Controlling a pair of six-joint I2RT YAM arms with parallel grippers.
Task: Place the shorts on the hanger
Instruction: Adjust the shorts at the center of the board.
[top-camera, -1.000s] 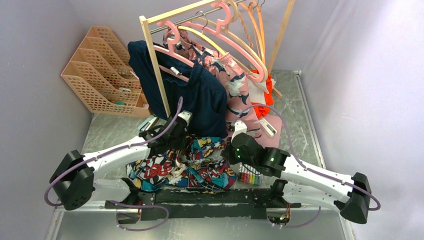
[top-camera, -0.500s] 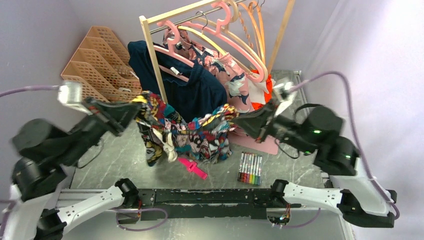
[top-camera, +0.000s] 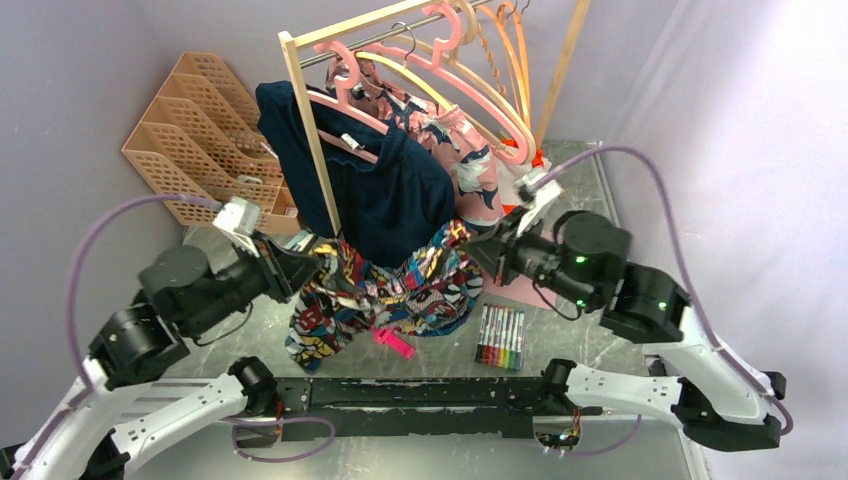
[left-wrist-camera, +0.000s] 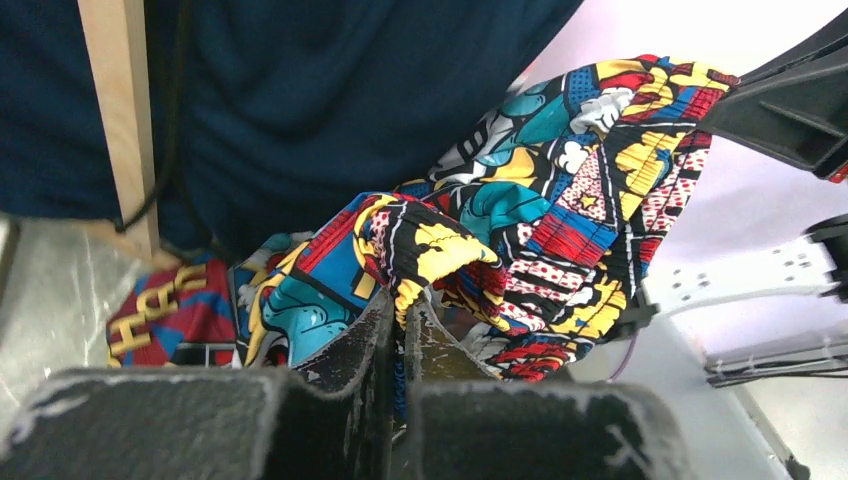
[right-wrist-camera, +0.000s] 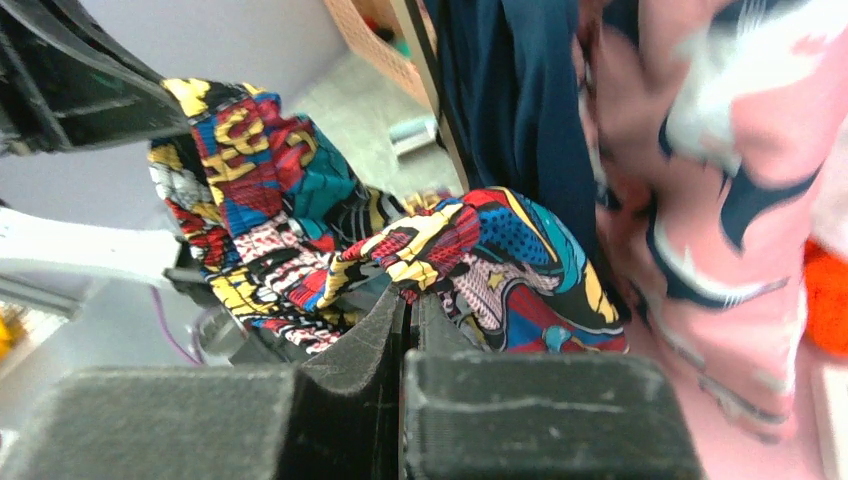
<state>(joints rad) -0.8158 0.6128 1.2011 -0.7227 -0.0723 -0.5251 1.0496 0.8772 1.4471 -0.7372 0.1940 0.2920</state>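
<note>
Grey table (top-camera: 445, 355), shorts (top-camera: 430, 285) aloft, marker set (top-camera: 501, 338) overhead only

Blocked toward the back by the navy garment (top-camera: 400, 200) and the wooden rack post (top-camera: 310, 150), both just beside the lifted shorts (top-camera: 400, 290). Crowded at the back right by the pink patterned garment (top-camera: 470, 170). Cluttered under the shorts with a pink clip (top-camera: 392, 342) and a marker set (top-camera: 502, 338). Leaves bare table (top-camera: 445, 358) between these two.
</note>
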